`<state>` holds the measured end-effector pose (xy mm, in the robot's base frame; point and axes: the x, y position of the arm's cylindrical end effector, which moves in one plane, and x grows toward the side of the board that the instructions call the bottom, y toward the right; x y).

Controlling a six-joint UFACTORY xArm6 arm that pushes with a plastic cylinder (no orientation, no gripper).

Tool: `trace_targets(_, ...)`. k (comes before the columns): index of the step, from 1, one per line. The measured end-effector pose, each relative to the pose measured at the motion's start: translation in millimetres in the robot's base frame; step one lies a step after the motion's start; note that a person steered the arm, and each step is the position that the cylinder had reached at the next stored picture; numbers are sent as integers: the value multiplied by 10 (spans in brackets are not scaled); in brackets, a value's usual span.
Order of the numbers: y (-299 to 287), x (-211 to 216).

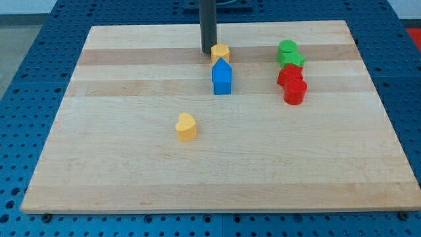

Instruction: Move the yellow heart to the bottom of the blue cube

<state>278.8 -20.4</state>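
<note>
My tip (207, 52) rests on the wooden board (118, 164) near the top centre of the frame, just left of a small yellow block (220, 52) whose shape I cannot make out; whether it touches that block I cannot tell. There is no claw on this arm, only the straight dark rod, so nothing stands apart or together. Directly below the small yellow block, touching or nearly so, sits a blue triangular block, with the blue cube (222, 78) just below it. The yellow heart (186, 127) lies well apart from all three, lower and to the left, near the middle of the frame, with bare wood all around it. In the upper right, a cluster of four blocks runs top to bottom: a green cylinder (287, 49), another green block (293, 60), a red block (289, 76) and a red cylinder (295, 92), each pressed close to the next.
</note>
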Motion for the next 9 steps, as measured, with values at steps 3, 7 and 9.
trace_targets(3,-24,36)
trace_targets(7,-632,1357)
trace_targets(9,-646,2115)
